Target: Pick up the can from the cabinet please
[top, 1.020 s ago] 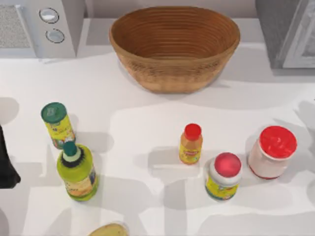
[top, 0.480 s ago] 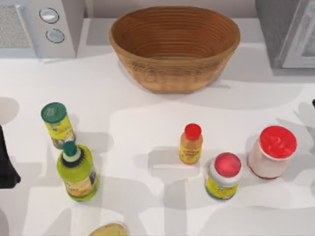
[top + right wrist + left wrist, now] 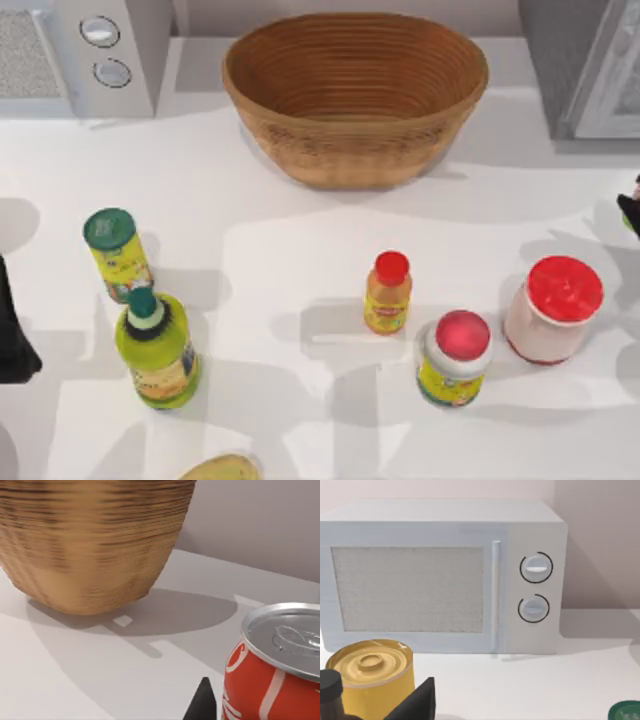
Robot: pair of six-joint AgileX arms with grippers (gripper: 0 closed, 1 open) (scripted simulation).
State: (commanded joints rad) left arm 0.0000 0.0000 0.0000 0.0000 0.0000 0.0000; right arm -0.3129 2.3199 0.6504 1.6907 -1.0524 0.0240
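Observation:
The can (image 3: pixel 278 666) is red with white lettering and a silver top. It stands upright and very close in the right wrist view, with a dark part of my right gripper (image 3: pixel 202 703) right beside it. Whether the gripper holds it cannot be made out. From above, my right gripper (image 3: pixel 632 208) pokes in at the table's right edge, below the cabinet (image 3: pixel 585 62), a grey unit with a pale door panel at the back right. My left arm (image 3: pixel 12 335) sits parked at the left edge.
A wicker basket (image 3: pixel 355 95) stands at the back centre and a microwave (image 3: pixel 95 55) at the back left. On the table are a green-lidded tin (image 3: pixel 118 252), a green bottle (image 3: pixel 157 347), an orange bottle (image 3: pixel 388 292) and two red-lidded jars (image 3: pixel 455 357) (image 3: pixel 553 308). A yellow tin (image 3: pixel 372 677) sits near the left gripper.
My right gripper has come into the top view at the right edge, moving leftward. The left arm and the table's objects have stayed put.

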